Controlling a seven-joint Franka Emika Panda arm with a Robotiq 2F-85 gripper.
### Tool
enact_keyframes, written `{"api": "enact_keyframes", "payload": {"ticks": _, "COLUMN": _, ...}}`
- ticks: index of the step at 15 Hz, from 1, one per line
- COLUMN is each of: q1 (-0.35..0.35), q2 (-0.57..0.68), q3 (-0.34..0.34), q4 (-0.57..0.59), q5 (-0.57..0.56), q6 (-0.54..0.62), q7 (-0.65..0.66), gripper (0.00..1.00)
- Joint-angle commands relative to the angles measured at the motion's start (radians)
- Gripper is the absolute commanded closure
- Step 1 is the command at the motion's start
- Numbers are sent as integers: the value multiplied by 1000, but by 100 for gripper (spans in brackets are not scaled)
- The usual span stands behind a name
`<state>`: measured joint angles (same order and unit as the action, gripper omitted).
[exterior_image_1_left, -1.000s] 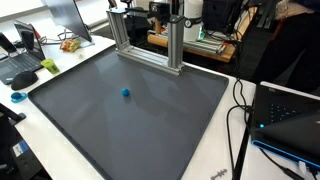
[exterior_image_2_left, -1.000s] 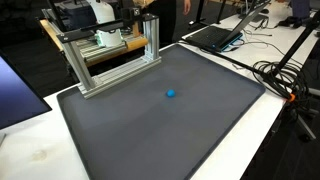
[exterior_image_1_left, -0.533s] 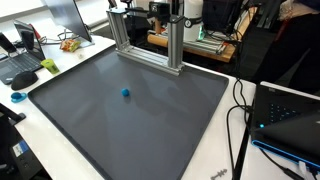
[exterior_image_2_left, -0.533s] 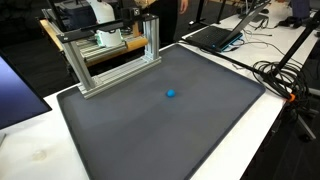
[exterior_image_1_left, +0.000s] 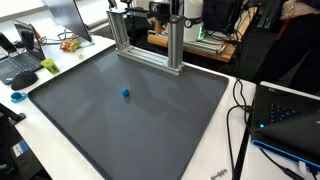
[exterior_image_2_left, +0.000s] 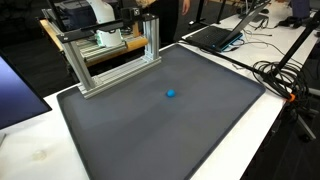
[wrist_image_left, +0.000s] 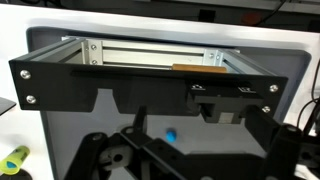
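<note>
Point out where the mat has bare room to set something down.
Free: the grey mat all round the small blue ball, widest toward its near edge. Crowded: the far edge at the metal frame, and the white margin with cables and laptop.

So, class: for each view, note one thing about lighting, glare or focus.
In both exterior views, the light is even, so the blue ball casts hardly any shadow and the grey mat carries a soft pale sheen. In the wrist view, the gripper is close and blurred, the white table looks washed out, and the ball is soft.
</note>
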<state>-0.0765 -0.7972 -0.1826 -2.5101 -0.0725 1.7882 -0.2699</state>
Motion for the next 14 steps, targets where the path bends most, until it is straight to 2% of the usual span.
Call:
{"api": "enact_keyframes", "payload": {"ticks": 1, "q1": 1, "q2": -61, "q3": 104, "q4": 15, "q5": 38, "q6": -83, "q7": 168, "gripper": 0}}
{"api": "enact_keyframes", "payload": {"ticks": 6, "q1": 41, "q2": -38, "q3": 245, "q4": 33, "q5": 59, "q6": -115, "q7": 364, "gripper": 0}}
{"api": "enact_keyframes", "payload": {"ticks": 8, "q1": 80, "q2": -14, "q3": 259, "q4": 29, "q5": 96, "q6": -49, "q7": 370, "gripper": 0}}
{"api": "enact_keyframes", "payload": {"ticks": 9, "q1": 61, "q2": -45, "q3": 250, "q4": 14, "q5": 51, "q6": -75, "q7": 355, "gripper": 0}}
{"api": "enact_keyframes", "payload": {"ticks": 14, "q1": 83, "q2": -22, "q3": 261, "q4": 16, "q5": 66, "q6": -57, "q7": 365, "gripper": 0}}
